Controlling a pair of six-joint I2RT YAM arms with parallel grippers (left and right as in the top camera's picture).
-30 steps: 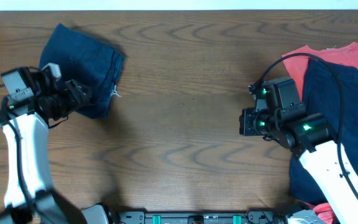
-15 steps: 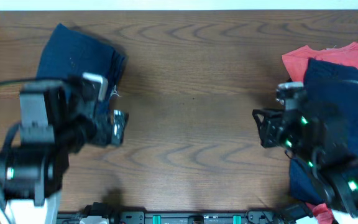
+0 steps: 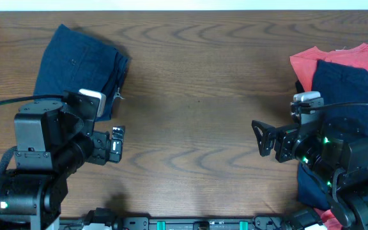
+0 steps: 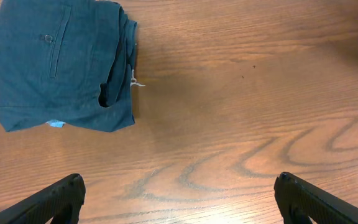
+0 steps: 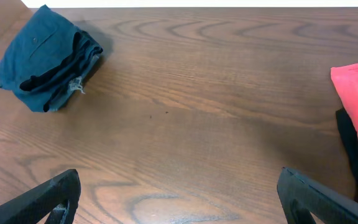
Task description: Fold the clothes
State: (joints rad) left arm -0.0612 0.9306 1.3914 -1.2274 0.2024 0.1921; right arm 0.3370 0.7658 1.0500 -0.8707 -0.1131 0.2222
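Left claw (image 3: 116, 143) and right claw (image 3: 264, 138) hover over bare worktop (image 3: 197, 108). Both are spread wide, holding nothing and touching nothing; the wrist views show empty gaps. Beyond the left claw, the folded navy shorts (image 3: 75, 64) sit in the far-left corner as a compact bundle, buttoned pocket up. They are presumably parked there to keep the centre free for folding. At the right edge, an unfolded navy garment (image 3: 353, 83) lies over a coral-red shirt (image 3: 308, 64). It is likely the next piece, and the right claw is near it.

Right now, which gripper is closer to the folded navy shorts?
Left. The left gripper hovers just beside the folded navy shorts; the right gripper is far across the table.
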